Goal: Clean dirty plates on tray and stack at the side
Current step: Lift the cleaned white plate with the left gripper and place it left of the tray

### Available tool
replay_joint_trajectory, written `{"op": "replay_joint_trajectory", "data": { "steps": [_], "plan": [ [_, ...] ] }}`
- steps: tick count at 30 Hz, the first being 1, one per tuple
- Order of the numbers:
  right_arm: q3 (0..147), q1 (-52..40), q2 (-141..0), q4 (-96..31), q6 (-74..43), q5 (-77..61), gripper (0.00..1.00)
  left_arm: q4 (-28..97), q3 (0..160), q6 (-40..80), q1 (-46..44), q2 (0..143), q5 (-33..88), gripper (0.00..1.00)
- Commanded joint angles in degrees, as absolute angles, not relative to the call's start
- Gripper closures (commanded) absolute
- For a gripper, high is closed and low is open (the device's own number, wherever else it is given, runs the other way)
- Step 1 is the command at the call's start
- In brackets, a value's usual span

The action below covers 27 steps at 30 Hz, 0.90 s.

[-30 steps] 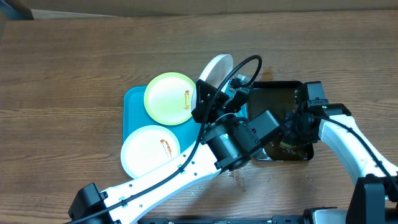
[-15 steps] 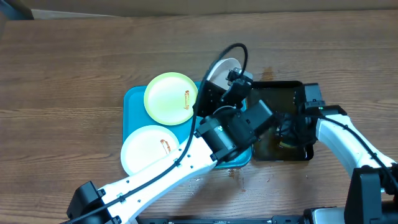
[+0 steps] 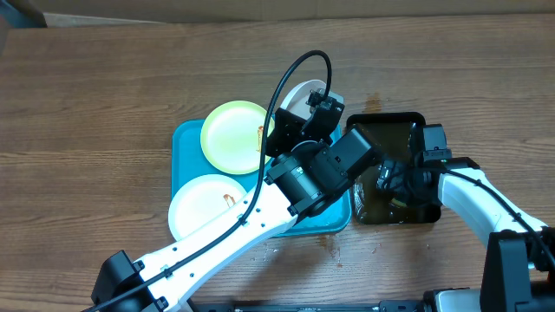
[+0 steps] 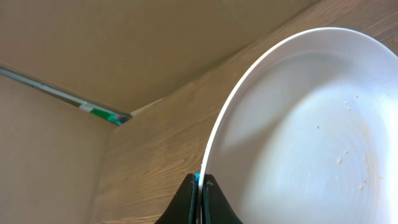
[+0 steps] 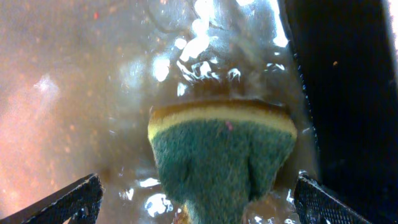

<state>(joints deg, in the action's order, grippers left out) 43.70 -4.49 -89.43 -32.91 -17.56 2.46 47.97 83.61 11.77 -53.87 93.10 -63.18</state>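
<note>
From where I stand, the left gripper (image 4: 200, 190) is pinched tight on the rim of a round white shallow plate (image 4: 298, 137), holding it tilted on edge over the far side of the large bright turquoise plastic tray (image 3: 184, 147). A pale yellow-green round plate (image 3: 227, 137) and a smeared white round plate (image 3: 198, 212) lie flat on that tray. The held plate looks stiff, light and probably slick; a rim pinch may let it swivel. The right gripper (image 5: 199, 202) stands wide open astride a green-and-yellow sponge (image 5: 221, 155) in murky water in the glossy black tray (image 3: 395, 117).
</note>
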Motion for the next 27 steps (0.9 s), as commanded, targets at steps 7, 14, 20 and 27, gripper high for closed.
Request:
{"op": "replay_joint_trajectory", "data": {
  "steps": [7, 14, 20, 27],
  "plan": [
    [43.1, -4.1, -89.8, -29.9, -17.8, 6.3, 0.55, 47.7, 85.0, 13.2, -52.4, 91.7, -60.9, 0.96],
    [43.1, -4.1, -89.8, -30.4, -17.8, 2.2, 0.0, 49.1, 85.3, 19.0, -38.1, 91.7, -35.7, 0.96],
    [43.1, -4.1, -89.8, -30.5, -17.8, 1.2, 0.0, 51.7, 86.0, 20.8, -13.5, 91.7, -8.8, 0.96],
    [43.1, -4.1, -89.8, -30.6, -17.8, 1.1, 0.0, 52.9, 86.0, 20.8, 14.8, 92.6, 4.4, 0.96]
  ]
}}
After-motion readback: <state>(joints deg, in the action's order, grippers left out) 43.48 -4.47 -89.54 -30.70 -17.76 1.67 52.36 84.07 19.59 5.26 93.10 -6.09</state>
